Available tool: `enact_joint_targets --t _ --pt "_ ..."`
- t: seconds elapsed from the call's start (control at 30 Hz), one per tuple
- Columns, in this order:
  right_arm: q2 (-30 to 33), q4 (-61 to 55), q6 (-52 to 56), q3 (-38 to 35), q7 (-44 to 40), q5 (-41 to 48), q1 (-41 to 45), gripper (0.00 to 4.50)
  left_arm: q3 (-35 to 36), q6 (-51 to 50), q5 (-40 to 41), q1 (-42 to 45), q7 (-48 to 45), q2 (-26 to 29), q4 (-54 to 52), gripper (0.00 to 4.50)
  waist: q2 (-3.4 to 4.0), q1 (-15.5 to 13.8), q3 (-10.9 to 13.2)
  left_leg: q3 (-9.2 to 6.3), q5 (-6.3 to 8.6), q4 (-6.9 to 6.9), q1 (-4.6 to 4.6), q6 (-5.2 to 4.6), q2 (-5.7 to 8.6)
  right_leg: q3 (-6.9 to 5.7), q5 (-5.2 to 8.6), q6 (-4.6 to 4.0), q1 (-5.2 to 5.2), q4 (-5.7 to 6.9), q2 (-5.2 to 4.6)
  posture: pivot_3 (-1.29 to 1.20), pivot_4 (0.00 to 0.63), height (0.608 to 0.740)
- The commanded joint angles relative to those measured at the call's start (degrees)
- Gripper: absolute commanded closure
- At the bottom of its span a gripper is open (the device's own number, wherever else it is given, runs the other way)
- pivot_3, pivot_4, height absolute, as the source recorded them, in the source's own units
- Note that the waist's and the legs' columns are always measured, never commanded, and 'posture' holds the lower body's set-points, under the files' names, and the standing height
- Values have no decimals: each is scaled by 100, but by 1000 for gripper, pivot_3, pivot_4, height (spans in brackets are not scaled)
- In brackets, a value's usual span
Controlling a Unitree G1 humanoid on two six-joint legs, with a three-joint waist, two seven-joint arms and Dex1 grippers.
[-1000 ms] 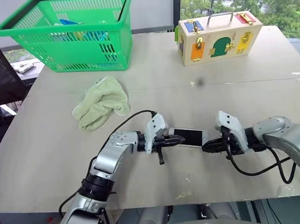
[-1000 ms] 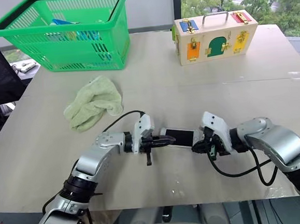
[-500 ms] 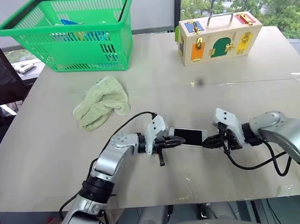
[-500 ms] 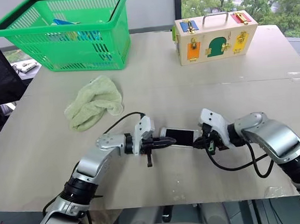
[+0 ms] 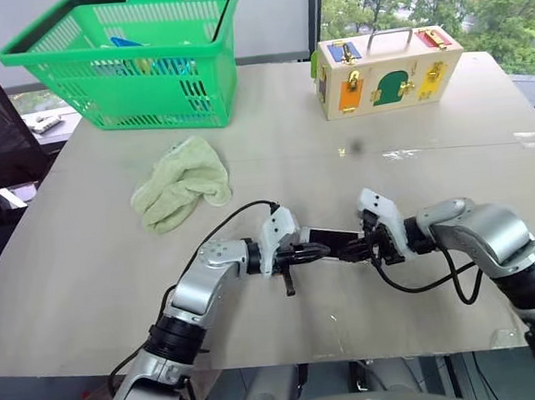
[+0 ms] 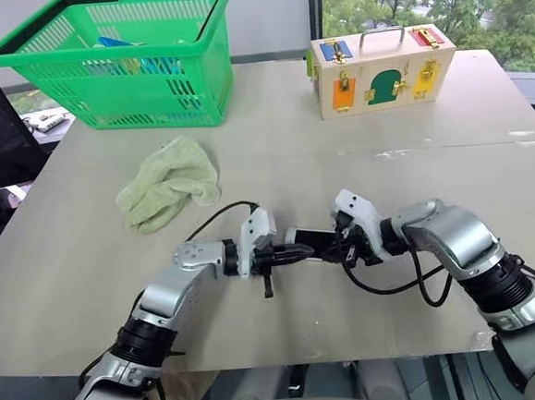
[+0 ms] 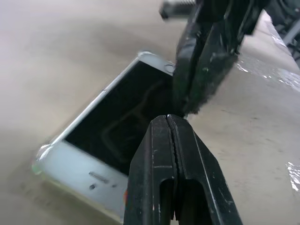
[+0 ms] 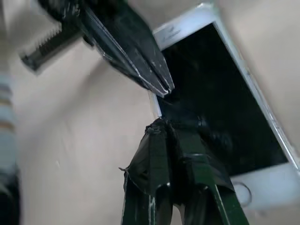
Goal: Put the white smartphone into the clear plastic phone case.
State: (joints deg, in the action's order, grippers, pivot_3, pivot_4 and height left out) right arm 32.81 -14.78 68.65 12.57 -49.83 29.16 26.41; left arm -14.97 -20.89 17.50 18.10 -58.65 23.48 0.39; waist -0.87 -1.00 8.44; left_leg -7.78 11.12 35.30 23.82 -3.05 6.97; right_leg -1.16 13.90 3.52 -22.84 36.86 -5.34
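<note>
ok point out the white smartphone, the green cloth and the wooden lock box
white smartphone (image 7: pixel 117 122), left wrist view, middle of its black screen
green cloth (image 5: pixel 181 182), left eye view, middle of the crumpled heap
wooden lock box (image 5: pixel 390 72), left eye view, its front face

Glossy black glass on the white smartphone (image 7: pixel 112 140), matt tabletop (image 5: pixel 434 196), soft terry cloth (image 5: pixel 181 183), plastic mesh basket (image 5: pixel 127 63), painted wooden box (image 5: pixel 390 70)

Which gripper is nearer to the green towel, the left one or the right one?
Left. The left gripper is at the white smartphone, on the green towel's side; the right gripper is at the phone's far end.
</note>
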Motion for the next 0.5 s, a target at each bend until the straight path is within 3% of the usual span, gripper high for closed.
enact_joint_targets --t 0.03,0.17,0.27,0.5 --pt "-191 -514 -227 -1087 316 418 -343 4479 450 118 413 -10 126 -179 -337 4500 6 -9 10 1 -2 0 3 -3 2 2 -1 -1 -3 0 -2 0 150 740" --pt "-351 -1257 -1156 -1814 584 433 -975 4479 999 39 821 5 381 -355 -470 4500 13 7 15 5 -13 -2 18 -8 8 9 -2 1 -18 0 -8 0 150 740" --pt "-444 -1473 -1667 -2084 1041 192 -1264 3644 1314 -254 1112 49 586 -373 -580 3773 16 29 17 5 -12 -4 18 -4 8 9 -1 2 -18 0 -7 0 150 740" --pt "414 -2260 -2644 -2288 773 -182 -2597 251 1658 -644 1476 -174 616 27 -1163 384 22 13 22 11 -7 -1 15 -11 7 14 0 3 -20 6 -5 0 150 740"
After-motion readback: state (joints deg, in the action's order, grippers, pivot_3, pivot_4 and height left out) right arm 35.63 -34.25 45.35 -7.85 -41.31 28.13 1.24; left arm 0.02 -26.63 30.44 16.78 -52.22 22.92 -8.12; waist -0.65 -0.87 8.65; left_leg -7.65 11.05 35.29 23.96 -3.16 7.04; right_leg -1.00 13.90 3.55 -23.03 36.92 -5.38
